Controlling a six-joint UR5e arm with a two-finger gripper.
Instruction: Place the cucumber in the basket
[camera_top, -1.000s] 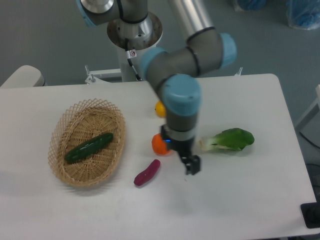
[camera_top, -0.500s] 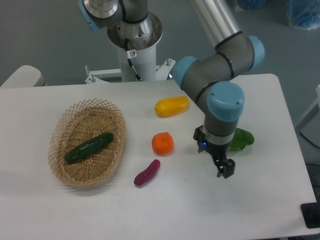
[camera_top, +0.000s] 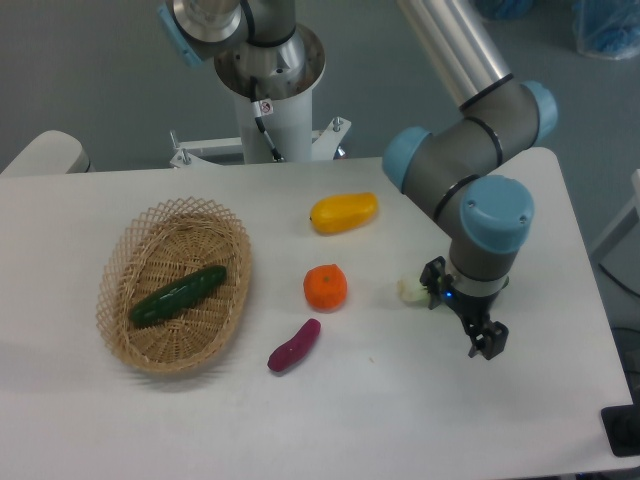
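Note:
The dark green cucumber (camera_top: 178, 294) lies slanted inside the oval tan wicker basket (camera_top: 232, 247) at the left of the table. My gripper (camera_top: 486, 341) hangs low over the table at the right, far from the basket. It holds nothing; its fingers are fully open.
A yellow mango-like fruit (camera_top: 343, 212) lies at the back middle, an orange (camera_top: 325, 286) in the middle, and a short purple sweet potato (camera_top: 294, 345) in front of it. The white stem of the bok choy (camera_top: 411, 290) peeks out left of my wrist; its leaves are hidden.
My arm has swung to the right, from beside the orange to the right side of the table, and now covers most of the bok choy. The cucumber has stayed in the basket.

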